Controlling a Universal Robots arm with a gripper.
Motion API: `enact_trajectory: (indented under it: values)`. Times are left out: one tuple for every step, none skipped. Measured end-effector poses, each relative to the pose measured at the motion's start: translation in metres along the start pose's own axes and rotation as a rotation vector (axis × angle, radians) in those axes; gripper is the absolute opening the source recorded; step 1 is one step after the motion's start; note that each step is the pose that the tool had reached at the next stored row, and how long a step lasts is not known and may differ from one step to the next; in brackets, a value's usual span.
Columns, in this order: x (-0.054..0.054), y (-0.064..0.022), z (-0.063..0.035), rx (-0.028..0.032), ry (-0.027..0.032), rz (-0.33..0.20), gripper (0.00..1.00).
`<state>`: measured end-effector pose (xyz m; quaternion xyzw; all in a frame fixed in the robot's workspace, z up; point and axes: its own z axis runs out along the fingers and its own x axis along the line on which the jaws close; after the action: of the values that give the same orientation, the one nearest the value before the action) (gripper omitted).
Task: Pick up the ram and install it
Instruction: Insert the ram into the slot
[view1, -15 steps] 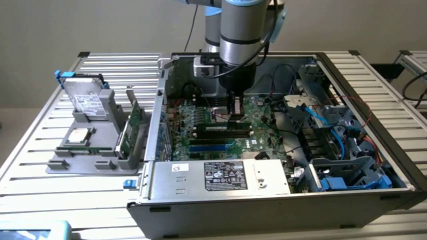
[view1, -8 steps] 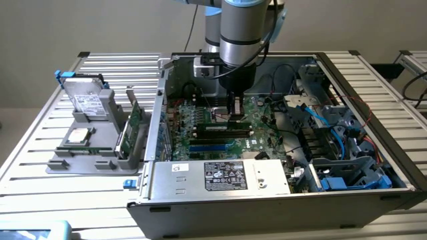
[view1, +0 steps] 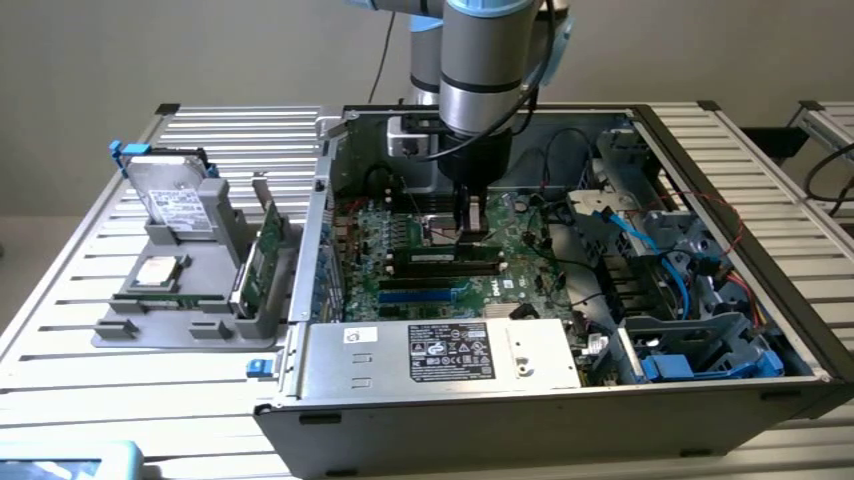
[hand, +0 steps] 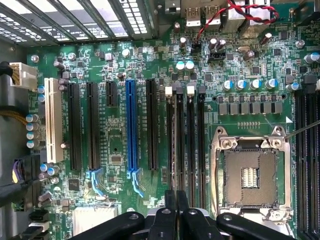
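My gripper (view1: 470, 232) reaches straight down into the open computer case (view1: 694, 190), over the memory slots (hand: 185, 140) beside the bare CPU socket (hand: 250, 175). Its two black fingers (hand: 169, 207) stand pressed close together. Just under the fingertips lies the ram (view1: 434, 250), a narrow green strip with black chips. It sits lengthwise along the black slots on the motherboard (view1: 400, 290), level with them. In the wrist view the strip is edge-on and hard to tell from the slots.
A grey fixture (view1: 187, 310) on the exterior view's left holds a hard drive (view1: 174, 195), a CPU (view1: 160, 270) and a broader green expansion card (view1: 267, 245). The power supply (view1: 441, 352) fills the case front. Cables and blue drive bays (view1: 667, 300) crowd the right.
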<state>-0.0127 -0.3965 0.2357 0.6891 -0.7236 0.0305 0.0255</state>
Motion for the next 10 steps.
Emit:
enact_trajectory:
  values:
    - [-0.0001, 0.0, 0.0004, 0.0001, -0.0002, 0.0, 0.12]
    - [0.0, 0.0, 0.0005, 0.0, -0.0001, 0.0, 0.12]
    - [0.0004, -0.0001, 0.0006, 0.0001, -0.0001, 0.0, 0.12]
    - [0.0007, -0.0001, 0.0008, 0.0001, -0.0002, 0.0, 0.12]
    - [0.001, -0.0001, 0.0009, 0.0002, -0.0003, 0.0, 0.12]
    - [0.001, -0.0001, 0.0009, 0.0001, -0.0001, 0.0, 0.12]
    - [0.001, -0.0001, 0.001, 0.0001, -0.0001, -0.001, 0.12]
    - [0.001, -0.0001, 0.0011, 0.0001, -0.0001, -0.002, 0.12]
    - [0.001, -0.0001, 0.0012, 0.0003, -0.0001, -0.003, 0.12]
    - [0.001, -0.0001, 0.0012, 0.0003, -0.0001, -0.004, 0.12]
